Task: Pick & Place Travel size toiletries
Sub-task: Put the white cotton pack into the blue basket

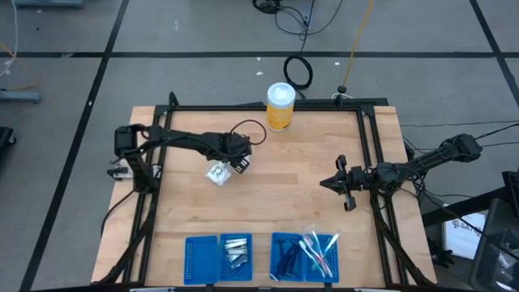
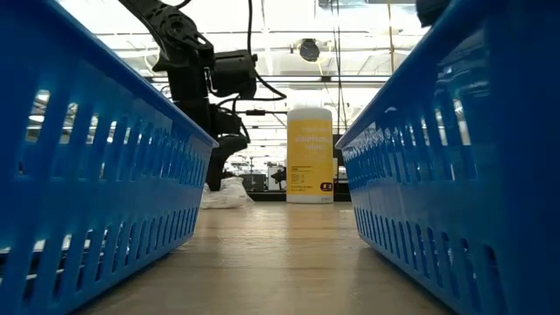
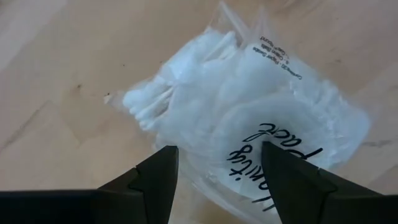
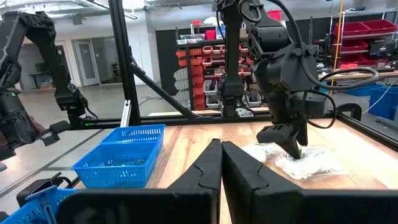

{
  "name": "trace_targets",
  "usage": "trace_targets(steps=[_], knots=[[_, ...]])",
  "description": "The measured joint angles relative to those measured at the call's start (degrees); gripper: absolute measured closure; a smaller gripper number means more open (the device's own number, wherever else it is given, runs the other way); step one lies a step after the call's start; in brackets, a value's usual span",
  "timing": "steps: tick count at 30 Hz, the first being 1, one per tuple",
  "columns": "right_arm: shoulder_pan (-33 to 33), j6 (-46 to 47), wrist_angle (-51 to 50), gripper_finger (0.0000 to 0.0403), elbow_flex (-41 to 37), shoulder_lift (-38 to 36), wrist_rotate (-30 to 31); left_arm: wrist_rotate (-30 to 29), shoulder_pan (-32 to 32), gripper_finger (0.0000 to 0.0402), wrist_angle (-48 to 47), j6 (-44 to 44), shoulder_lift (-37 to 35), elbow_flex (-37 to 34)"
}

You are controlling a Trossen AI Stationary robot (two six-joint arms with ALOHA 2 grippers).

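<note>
Near the middle of the bench (image 1: pixel 276 203), a little toward the yellow canister (image 1: pixel 280 106), lies the white packet (image 1: pixel 217 173): a clear plastic bag w/ cotton swabs and round pads inside. The left pincer (image 1: pixel 238 165) is just beside it, on the canister side, and the left wrist view shows its two fingers (image 3: pixel 155 180) spread apart over the bag (image 3: pixel 249 112), gripping nothing.

Handling, as I judge it: the bag is very light and soft, the film is slippery and crinkly, so it can slide out or fold. Nothing fragile inside. Best place to take hold is probably the thick part where the pads are stacked, or a bunched fold of film; the flat edge alone is too thin for the fingers. A slow squeeze is enough, no force needed.

Around it: the canister w/ white lid stands at the far edge of the bench, well apart from the bag, not in the way. At the near edge, opposite the canister, sit the blue trays (image 1: pixel 202 259); one is bare, one beside it holds silver tubes (image 1: pixel 236 251), and the farther ones hold dark blue sticks (image 1: pixel 285 259) and clear-wrapped brushes (image 1: pixel 320 250). The path from bag to trays is bare wood. The right pincer (image 1: pixel 343 185) waits clenched and without load at the bench side, away from the bag, approx. level w/ it.
</note>
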Motion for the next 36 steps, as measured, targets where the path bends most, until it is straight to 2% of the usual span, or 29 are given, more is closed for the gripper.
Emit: trace_targets(steps=[2,5,11,13,18,24,32,36], knots=[[0.0,0.0,-0.02,0.0399,0.0,0.0,0.0,0.07,0.0,0.0189,-0.13,0.18,0.02,0.0],[0.0,0.0,-0.02,0.0399,0.0,0.02,0.0,1.17,-0.02,0.023,-0.2,0.26,-0.02,0.0],[0.01,0.0,-0.02,0.0399,0.0,0.0,-0.01,1.3,-0.48,0.036,-0.18,0.68,-0.02,0.02],[0.0,0.0,0.0,0.0399,0.0,0.0,0.0,1.28,-0.6,0.039,-0.31,1.43,-0.25,0.04],[0.0,0.0,-0.02,0.0399,0.0,0.02,0.0,1.21,-2.49,0.0393,-0.83,2.3,-3.36,-0.02],[0.0,0.0,-0.03,0.0399,0.0,0.02,0.0,1.21,-8.08,0.0397,-1.24,2.22,-12.34,-0.02],[0.0,0.0,0.0,0.0399,0.0,0.0,0.0,9.97,-23.34,0.04,-1.36,5.3,-22.42,0.0],[0.0,0.0,0.0,0.0399,0.0,0.0,0.0,14.9,-32.57,0.0398,-1.66,-0.91,-24.15,0.02]])
